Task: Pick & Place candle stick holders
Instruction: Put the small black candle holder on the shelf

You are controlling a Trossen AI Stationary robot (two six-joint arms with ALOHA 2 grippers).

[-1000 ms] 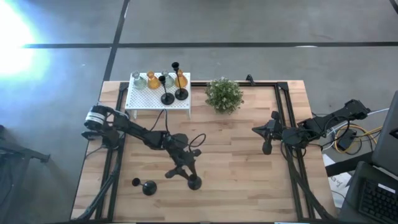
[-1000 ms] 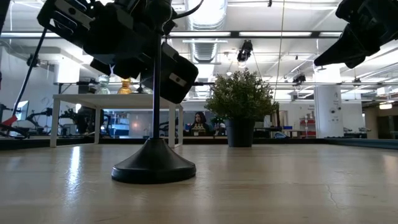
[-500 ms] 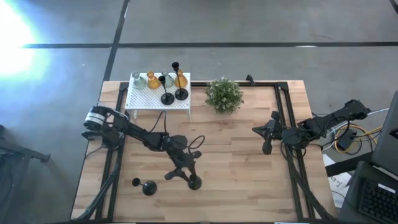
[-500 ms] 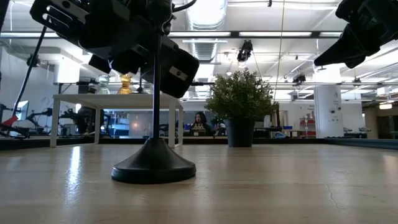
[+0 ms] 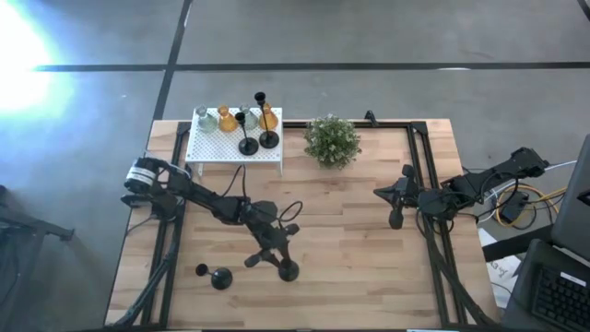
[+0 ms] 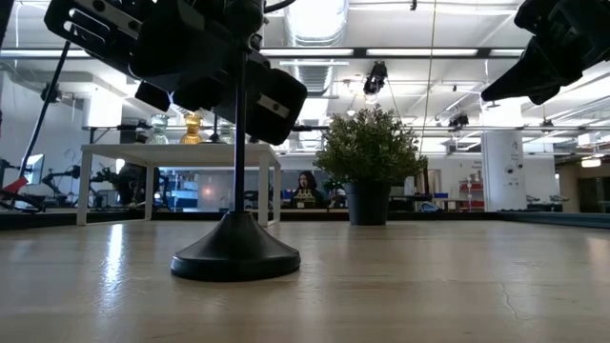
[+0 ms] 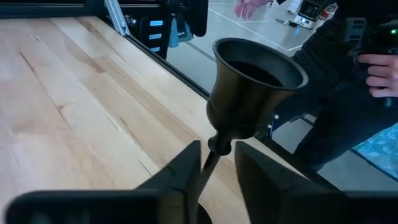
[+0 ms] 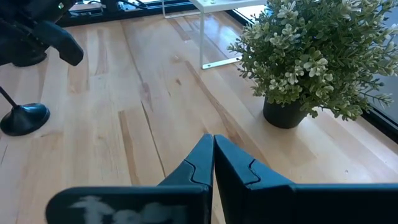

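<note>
A black candle stick holder point(image 5: 289, 270) stands upright on its round base point(image 6: 235, 257) on the table's near middle. Its cup point(image 7: 255, 87) shows in the left wrist view. My left gripper point(image 5: 274, 251) is open, with its fingers point(image 7: 186, 171) on either side of the thin stem, just below the cup. A second black holder point(image 5: 212, 275) stands upright to the left. My right gripper point(image 5: 383, 194) is shut and empty above the table's right side; it also shows in its wrist view point(image 8: 213, 146). My left gripper's fingers come level at the stem point(image 7: 210, 163) just under the cup. The stem lies close to one finger point(image 7: 189, 165), with a gap to the other. I cannot tell whether that finger touches the stem.
A white perforated box point(image 5: 235, 152) stands at the far left, bearing amber point(image 5: 227, 120) and clear glass holders point(image 5: 203, 117) and two black ones point(image 5: 247, 145). A potted plant point(image 5: 332, 140) stands at the far middle. A person's hand point(image 7: 379, 65) shows beyond the table's near edge.
My left gripper has risen slightly along the stem of the middle holder. The holder has stayed in place on its base.
</note>
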